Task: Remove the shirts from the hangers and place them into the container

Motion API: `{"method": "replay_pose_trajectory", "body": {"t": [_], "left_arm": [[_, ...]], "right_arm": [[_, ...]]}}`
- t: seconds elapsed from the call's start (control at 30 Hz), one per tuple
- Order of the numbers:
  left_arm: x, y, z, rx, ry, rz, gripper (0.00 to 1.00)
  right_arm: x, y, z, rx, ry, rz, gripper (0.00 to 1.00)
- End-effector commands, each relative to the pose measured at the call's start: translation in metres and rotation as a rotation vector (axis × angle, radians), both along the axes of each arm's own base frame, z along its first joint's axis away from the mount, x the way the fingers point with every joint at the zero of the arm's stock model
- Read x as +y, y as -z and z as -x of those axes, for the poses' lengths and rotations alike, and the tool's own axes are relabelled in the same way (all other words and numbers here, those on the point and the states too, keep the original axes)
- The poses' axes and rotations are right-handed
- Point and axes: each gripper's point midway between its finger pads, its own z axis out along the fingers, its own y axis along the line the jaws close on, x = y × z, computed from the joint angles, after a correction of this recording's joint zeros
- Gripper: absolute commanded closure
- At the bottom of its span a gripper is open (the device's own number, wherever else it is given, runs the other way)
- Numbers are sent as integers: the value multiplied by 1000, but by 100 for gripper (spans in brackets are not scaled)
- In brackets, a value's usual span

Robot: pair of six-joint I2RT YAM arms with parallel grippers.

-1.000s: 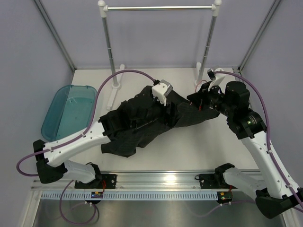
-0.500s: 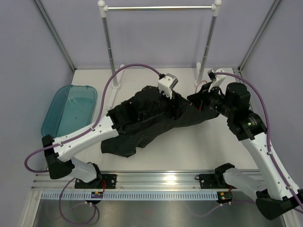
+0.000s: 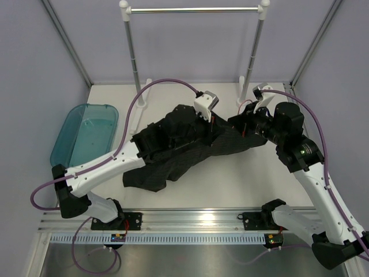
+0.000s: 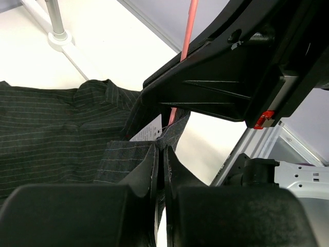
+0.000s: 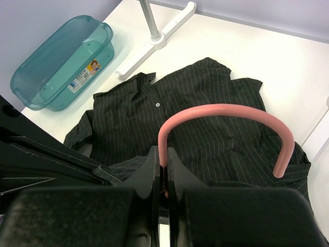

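Broadly, the white bench [image 3: 230, 184] carries everything, with a metal clothes rack [image 3: 193, 9] standing along its far edge; the black pinstriped shirt [image 3: 173, 150] lies crumpled mid-bench, its long axis running on a diagonal from the near-left towards the far-right, collar on the side facing the rack; it is wholly outside the teal tub [image 3: 57, 151], which sits well apart by the left edge, long axis running near to far, nothing showing inside it. Over the far-right part of the shirt the two arms meet; the left gripper [image 4: 160, 149] has its fingers pressed together on a fold of shirt just beside a white label [image 4: 146, 135]; the right gripper [image 5: 162, 154] is clamped on the pink hanger [image 5: 226, 109] at the neck; the hook arches out past its fingertips over the shirt, free end curling back down; the rest of the wire is hidden in the cloth.
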Motion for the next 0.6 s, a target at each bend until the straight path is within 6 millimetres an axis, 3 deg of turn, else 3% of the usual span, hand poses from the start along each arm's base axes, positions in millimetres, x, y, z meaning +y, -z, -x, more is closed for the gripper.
{"method": "replay_pose_trajectory", "body": {"t": [0.0, 0.57], "left_arm": [[13, -36, -6, -81, -45, 60, 100], [83, -42, -7, -166, -200, -22, 100]], "right_arm": [[0, -17, 2, -67, 11, -29, 100], [-31, -9, -10, -59, 197, 18, 100]]}}
